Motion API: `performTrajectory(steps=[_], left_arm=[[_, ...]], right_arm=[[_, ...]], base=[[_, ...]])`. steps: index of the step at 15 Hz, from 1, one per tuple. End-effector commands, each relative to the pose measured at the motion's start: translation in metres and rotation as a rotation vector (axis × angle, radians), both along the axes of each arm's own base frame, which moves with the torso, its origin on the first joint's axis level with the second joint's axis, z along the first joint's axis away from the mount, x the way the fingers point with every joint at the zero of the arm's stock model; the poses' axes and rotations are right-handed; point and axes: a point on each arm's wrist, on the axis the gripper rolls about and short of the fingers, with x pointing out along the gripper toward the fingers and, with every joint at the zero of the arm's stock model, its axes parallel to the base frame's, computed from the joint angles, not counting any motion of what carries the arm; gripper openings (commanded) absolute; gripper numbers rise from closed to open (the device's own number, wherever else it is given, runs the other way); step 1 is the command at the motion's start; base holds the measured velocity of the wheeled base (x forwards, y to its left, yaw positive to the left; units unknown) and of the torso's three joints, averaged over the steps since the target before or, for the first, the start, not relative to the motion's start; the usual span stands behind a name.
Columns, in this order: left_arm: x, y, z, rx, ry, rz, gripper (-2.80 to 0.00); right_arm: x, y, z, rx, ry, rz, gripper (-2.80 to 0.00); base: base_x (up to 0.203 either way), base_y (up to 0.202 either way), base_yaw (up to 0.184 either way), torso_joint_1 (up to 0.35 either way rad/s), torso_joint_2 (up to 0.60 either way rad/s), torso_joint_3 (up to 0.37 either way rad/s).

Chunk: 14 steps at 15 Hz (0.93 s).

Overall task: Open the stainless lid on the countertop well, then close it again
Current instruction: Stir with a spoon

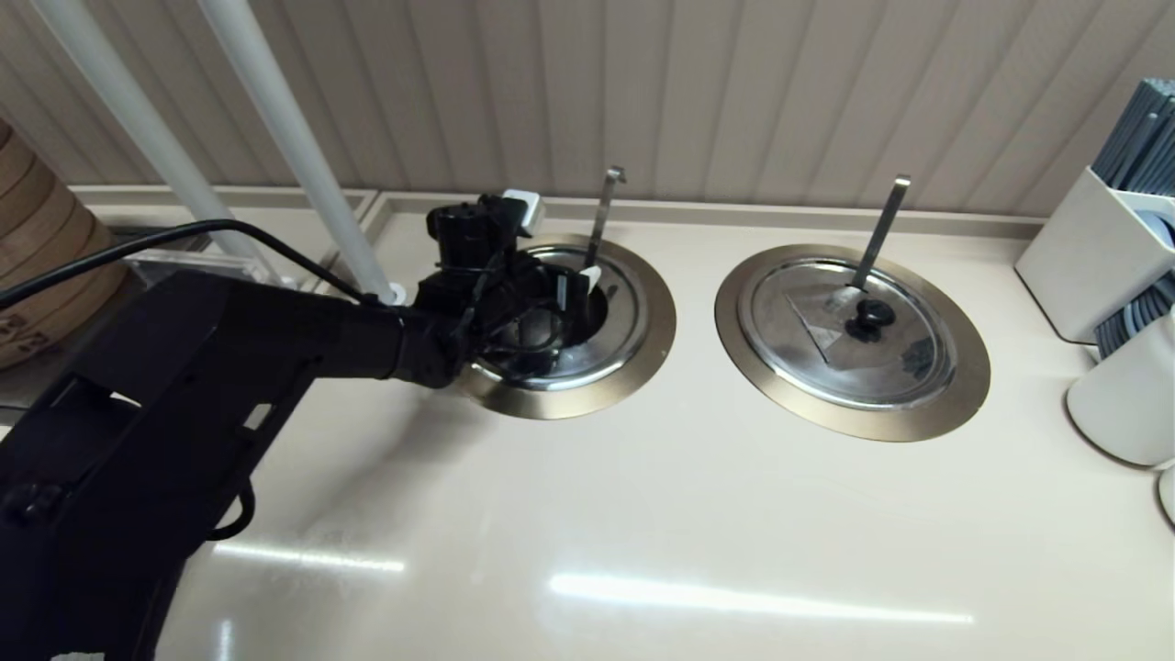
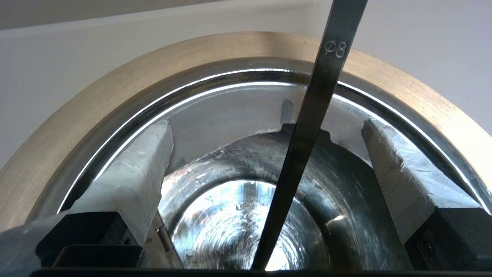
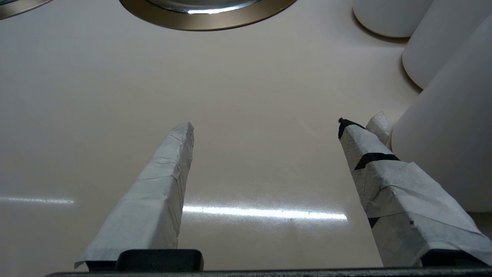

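The left gripper point(image 1: 560, 298), fingers spread and gripping nothing visible, hovers over the countertop well point(image 1: 643, 363), whose stainless lid point(image 1: 610, 344) looks displaced, exposing the basin; closing remains.

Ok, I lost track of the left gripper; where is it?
In the head view the left gripper is over the left well, beside the hooked ladle handle, left of the other lidded well.

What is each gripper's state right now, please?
Left gripper: open, holding nothing, at the countertop well.
Right gripper: open, empty.
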Motion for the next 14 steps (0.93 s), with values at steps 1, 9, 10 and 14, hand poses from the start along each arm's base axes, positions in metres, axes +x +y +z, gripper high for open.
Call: performTrajectory(steps=[1, 9, 10, 14], left_arm=[[0.009, -0.008, -0.009, -0.005, -0.007, -0.007, 0.0], [0.018, -0.035, -0.017, -0.033, -0.046, -0.05, 0.0], [0.019, -0.035, -0.02, -0.031, -0.043, -0.05, 0.0], [0.021, -0.036, -0.02, -0.06, -0.091, -0.05, 0.0]], right_arm=[[0.001, 0.0, -0.002, 0.0, 0.007, 0.0, 0.0], [0.001, 0.0, -0.002, 0.0, 0.007, 0.0, 0.0], [0.001, 0.0, -0.002, 0.0, 0.007, 0.0, 0.0], [0.001, 0.0, -0.002, 0.0, 0.007, 0.0, 0.0]], base=[[0.0, 0.0, 0.0, 0.0, 0.0, 0.0], [0.0, 0.0, 0.0, 0.0, 0.0, 0.0], [0.0, 0.0, 0.0, 0.0, 0.0, 0.0], [0.0, 0.0, 0.0, 0.0, 0.0, 0.0]])
